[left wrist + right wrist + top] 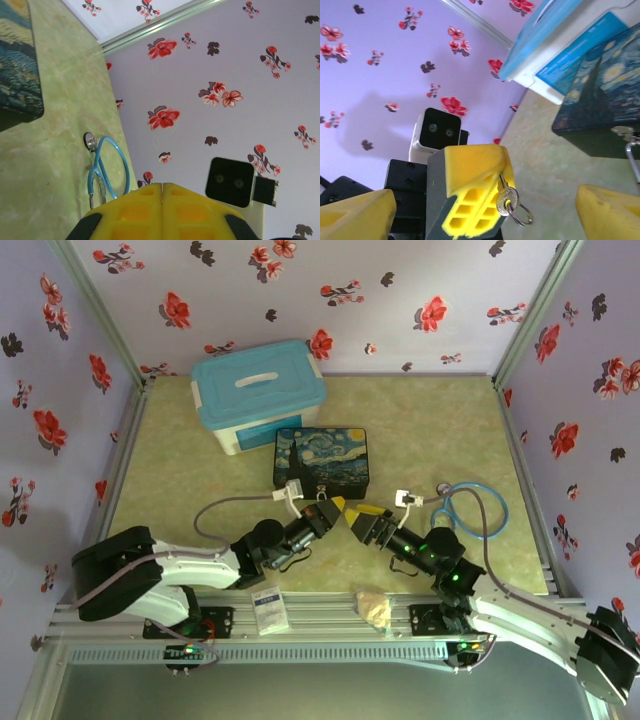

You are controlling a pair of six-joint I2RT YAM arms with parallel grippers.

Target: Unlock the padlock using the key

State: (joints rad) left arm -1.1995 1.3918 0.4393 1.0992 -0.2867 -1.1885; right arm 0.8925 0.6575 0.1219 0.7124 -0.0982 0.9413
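Just ahead of the arm bases, the left gripper [162, 200] has its yellow fingers pressed together on the key [506, 196], whose head and ring hang out below them. Facing it tip to tip, the right gripper [362, 518] has its jaws spread wide. Beyond them sits the painted dark-blue box [320, 462], with the padlock [632, 152] showing its thin silver shackle at the box's front.

Soft, even light; mild blur
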